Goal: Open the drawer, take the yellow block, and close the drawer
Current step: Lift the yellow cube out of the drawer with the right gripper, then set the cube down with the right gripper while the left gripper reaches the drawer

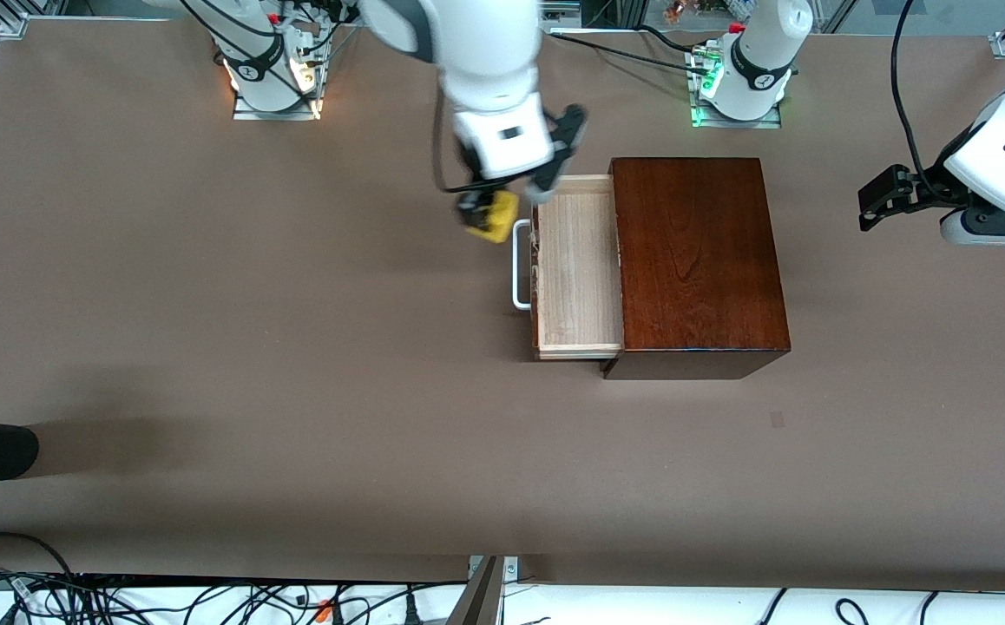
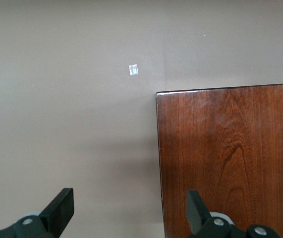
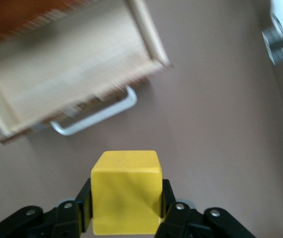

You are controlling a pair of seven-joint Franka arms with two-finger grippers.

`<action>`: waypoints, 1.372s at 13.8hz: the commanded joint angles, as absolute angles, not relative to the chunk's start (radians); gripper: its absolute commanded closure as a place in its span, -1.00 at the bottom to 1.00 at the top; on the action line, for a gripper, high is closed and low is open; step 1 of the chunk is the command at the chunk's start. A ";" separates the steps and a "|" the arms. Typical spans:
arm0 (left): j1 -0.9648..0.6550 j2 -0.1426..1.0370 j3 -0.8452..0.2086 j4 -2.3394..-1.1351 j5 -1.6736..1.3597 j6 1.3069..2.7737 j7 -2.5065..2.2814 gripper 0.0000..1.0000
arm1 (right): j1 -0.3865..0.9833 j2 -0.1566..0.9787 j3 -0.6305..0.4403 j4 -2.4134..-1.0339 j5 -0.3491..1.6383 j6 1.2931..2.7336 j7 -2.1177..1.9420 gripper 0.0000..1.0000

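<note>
The right gripper (image 1: 492, 214) clamps the yellow block (image 1: 494, 216) above the table beside the open drawer (image 1: 578, 269); carry it clear before setting down, left gripper (image 2: 131, 210) waiting, spread

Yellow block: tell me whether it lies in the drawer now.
No. The yellow block is clamped in the right tool, outside the open, empty drawer.

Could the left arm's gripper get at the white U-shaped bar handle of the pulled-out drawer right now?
Probably not directly: the left gripper waits over the table's left-arm end, and the dark mahogany box stands between it and the white bar handle. It would have to reach over the box.
</note>
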State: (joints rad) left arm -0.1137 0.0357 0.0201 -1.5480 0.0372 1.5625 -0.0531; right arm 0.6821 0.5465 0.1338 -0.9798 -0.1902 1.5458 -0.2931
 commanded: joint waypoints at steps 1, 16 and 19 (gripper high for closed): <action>-0.120 0.031 0.008 -1.536 0.035 1.552 -0.051 -1.00 | 0.585 0.497 0.086 -1.017 -0.132 1.482 -0.288 0.93; -0.392 0.329 -0.380 -1.387 0.044 1.749 0.116 -1.00 | 0.244 0.123 -0.066 -1.791 0.083 1.899 -0.307 0.90; -0.437 0.429 -0.382 -1.332 0.044 1.752 0.419 -1.00 | 0.169 0.121 -0.020 -1.963 0.083 2.050 -0.290 0.90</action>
State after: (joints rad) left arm -0.4179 0.3416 -0.3877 -1.4203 0.0348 1.7661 0.2377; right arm 0.2183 0.1771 -0.0673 -1.8143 0.0659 1.9470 -0.3092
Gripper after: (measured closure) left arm 0.000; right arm 0.449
